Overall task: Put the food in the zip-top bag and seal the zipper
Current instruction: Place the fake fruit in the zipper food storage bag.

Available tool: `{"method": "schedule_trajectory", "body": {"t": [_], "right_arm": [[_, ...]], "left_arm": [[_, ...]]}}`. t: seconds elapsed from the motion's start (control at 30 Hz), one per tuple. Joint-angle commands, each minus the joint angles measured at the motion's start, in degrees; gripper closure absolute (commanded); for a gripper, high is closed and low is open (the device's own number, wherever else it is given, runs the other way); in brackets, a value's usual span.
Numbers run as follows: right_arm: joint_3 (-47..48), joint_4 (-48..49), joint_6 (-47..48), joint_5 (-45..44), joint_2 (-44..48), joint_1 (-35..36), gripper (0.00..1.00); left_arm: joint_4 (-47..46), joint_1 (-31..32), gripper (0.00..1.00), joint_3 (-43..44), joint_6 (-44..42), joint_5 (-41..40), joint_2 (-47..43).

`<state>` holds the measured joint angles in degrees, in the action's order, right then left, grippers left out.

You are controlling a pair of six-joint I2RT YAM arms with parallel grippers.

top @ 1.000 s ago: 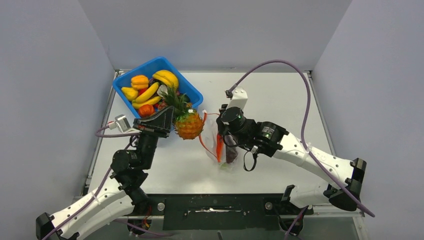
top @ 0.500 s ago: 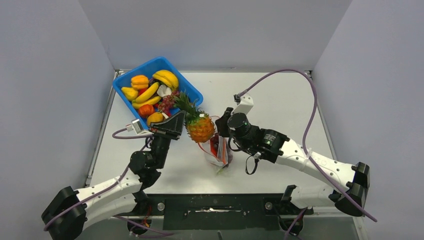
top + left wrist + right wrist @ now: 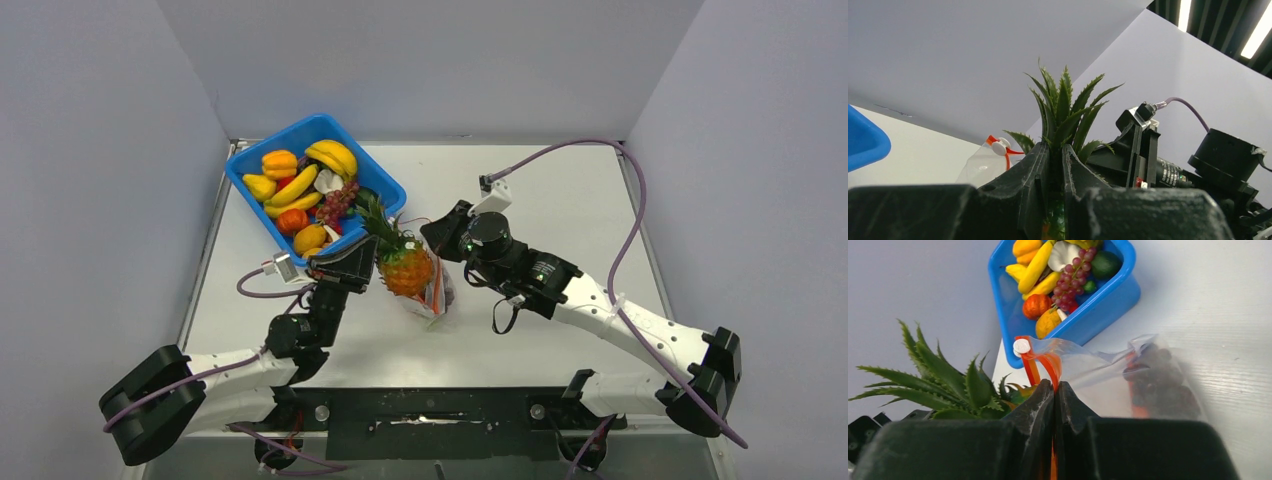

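Note:
My left gripper (image 3: pixel 378 262) (image 3: pixel 1057 148) is shut on the green crown of the pineapple (image 3: pixel 407 268) (image 3: pixel 1064 102) and holds it up against the mouth of the zip-top bag (image 3: pixel 437 293) (image 3: pixel 1103 372). Across the opening, the right gripper (image 3: pixel 441 236) (image 3: pixel 1054 385) is shut on the red-orange zipper (image 3: pixel 1049 362) and lifts that edge; the white slider (image 3: pixel 1021 346) sits at the strip's end. Dark purple grapes (image 3: pixel 1158 382) and something red-orange lie inside the bag. Other food, among it bananas (image 3: pixel 331 156) and grapes (image 3: pixel 1073 274), fills the blue bin.
The blue bin (image 3: pixel 392 187) (image 3: pixel 1120 290) stands at the back left, close behind the pineapple. The two wrists are close together over the bag, and the right arm's housing (image 3: pixel 1230 160) shows right beside the pineapple leaves. Grey walls enclose the white table (image 3: pixel 560 190).
The left arm has carried the pineapple slightly right and toward me, close by the bag's mouth. The right gripper kept its hold on the zipper edge while its arm shifted slightly.

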<state>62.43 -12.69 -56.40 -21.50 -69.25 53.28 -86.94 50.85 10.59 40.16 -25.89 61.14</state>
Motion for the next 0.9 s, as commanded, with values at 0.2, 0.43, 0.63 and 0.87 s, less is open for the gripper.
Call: {"method": "schedule_trajectory", "body": {"t": [0.2,0.43,0.63,0.87], "right_arm": [[2.28,12.73,-2.44,11.43,-2.14,0.54,1.00],[2.43,15.01,-5.65,14.90,-3.07,0.04,1.00],[-2.58,21.78,-12.24,18.64,-2.08,-2.11,1.00],[-4.63,24.55,-14.80,18.54,-1.73,-2.83,1.00]], "left_arm": [[1.96,3.36,1.00,1.76,-17.82,0.19,1.09],[-4.44,4.96,1.00,-0.46,-21.64,-3.68,4.39],[-2.97,6.85,1.00,-1.39,-27.28,-10.91,3.62],[-3.45,6.83,1.00,0.02,-32.86,-12.03,4.78]]}}
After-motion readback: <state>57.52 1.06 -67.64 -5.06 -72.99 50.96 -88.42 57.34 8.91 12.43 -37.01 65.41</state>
